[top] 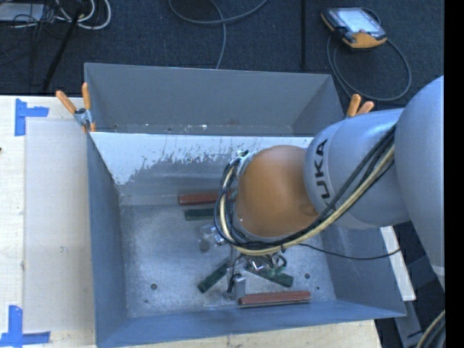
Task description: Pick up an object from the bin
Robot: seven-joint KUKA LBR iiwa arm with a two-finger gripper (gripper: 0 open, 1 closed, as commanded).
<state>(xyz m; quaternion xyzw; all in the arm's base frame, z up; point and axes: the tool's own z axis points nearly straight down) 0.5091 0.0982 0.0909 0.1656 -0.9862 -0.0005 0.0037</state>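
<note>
Beneath the orange cover (272, 191) of the wrist, the gripper (235, 275) is seen low over the floor of the bin (217, 332), but most of it is hidden by that cover and by the looped cables (226, 209). How far it is open cannot be told, and nothing can be seen held in it.

A dark green stick (214, 278) lies tilted just beside the gripper, on the side away from the arm; whether it is touched cannot be told. A green piece (278, 274) lies just beside the gripper on the arm's side. A brown bar (274, 298) lies flat close by, between the gripper and the front wall of the bin. Another brown bar (198, 198) and a second dark stick (197, 213) lie well apart from the gripper, toward the back wall.

The main risk is judged to be crowding. If the gripper is closed here, two pieces could be caught at once, or the dark green stick could be nipped near one end and swung loose when lifted. The stick is thin and lies flat on metal, so it could also be pushed aside and nothing gripped. If the gripper is lowered further, the floor could be struck, and the cables could be snagged on a piece.
</note>
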